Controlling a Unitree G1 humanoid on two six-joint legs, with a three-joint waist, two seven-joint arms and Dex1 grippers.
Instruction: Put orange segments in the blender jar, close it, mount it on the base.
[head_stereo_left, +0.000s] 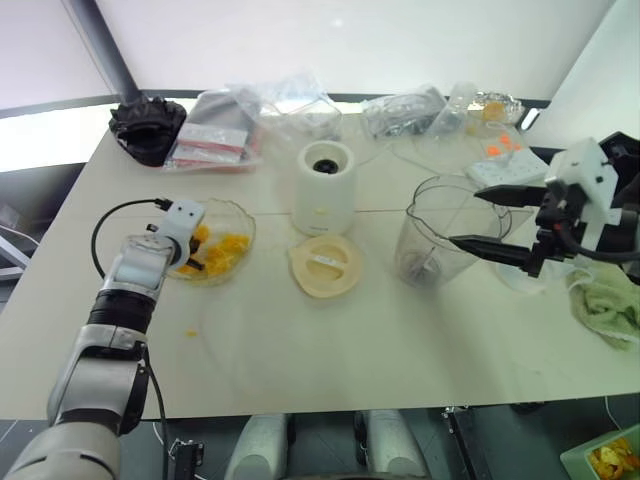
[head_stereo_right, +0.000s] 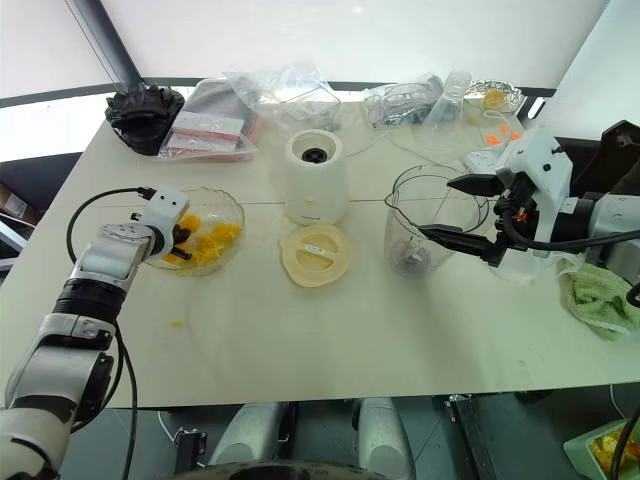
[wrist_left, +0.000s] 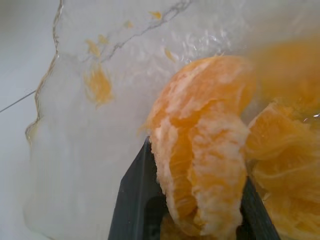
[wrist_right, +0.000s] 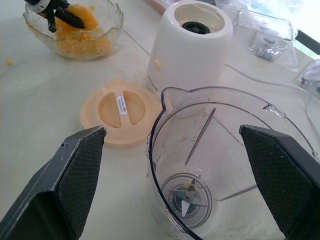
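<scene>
Between left pincer fingers: orange segment; head views hide it.

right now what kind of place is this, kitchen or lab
Probably a lab or test bench set up for a kitchen chore, not a real kitchen: one plain table holds a blender base, jar, lid and a bowl of orange segments, with plastic bags strewn behind.
</scene>
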